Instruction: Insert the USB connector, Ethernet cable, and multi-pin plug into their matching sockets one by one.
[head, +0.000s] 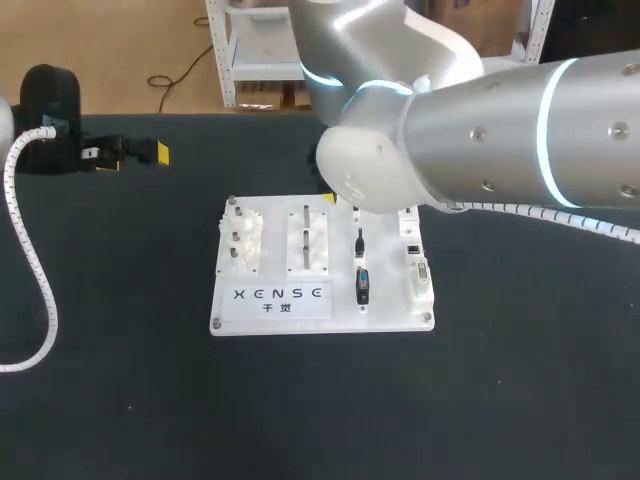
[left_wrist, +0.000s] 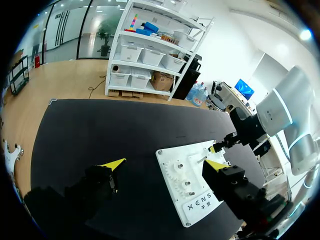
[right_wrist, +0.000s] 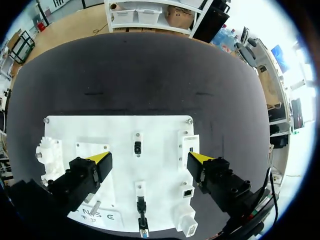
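1. Right hand (right_wrist: 150, 160): open, yellow-tipped fingers spread wide, gripping nothing. It hangs over the unprinted edge of the white board (right_wrist: 160, 129).
2. Multi-pin plug (right_wrist: 144, 232), blue-faced: lies on the board near its printed edge. It is in line with the gap between the right hand's fingers and touches neither.
3. Black plug (right_wrist: 142, 204) on a short stem: on the board just past the multi-pin plug, toward the board's centre. Cannot tell which connector it is.
4. Small black connector (right_wrist: 138, 147): sits in a white holder further along the same line, toward the board edge opposite the print.
5. Sockets (right_wrist: 187, 192): a row in a raised white strip along one short side of the board, just beside the line of plugs.
6. Gear block (right_wrist: 46, 150): white gears on pegs, on the side of the board opposite the sockets.
7. Right arm (head: 480, 130): crosses above the board's unprinted edge and hides part of it in the head view.
8. Left hand (left_wrist: 166, 163): open, nothing between its fingers. It is well apart from the board, off the gear side, above the bare dark surface (head: 120, 400).
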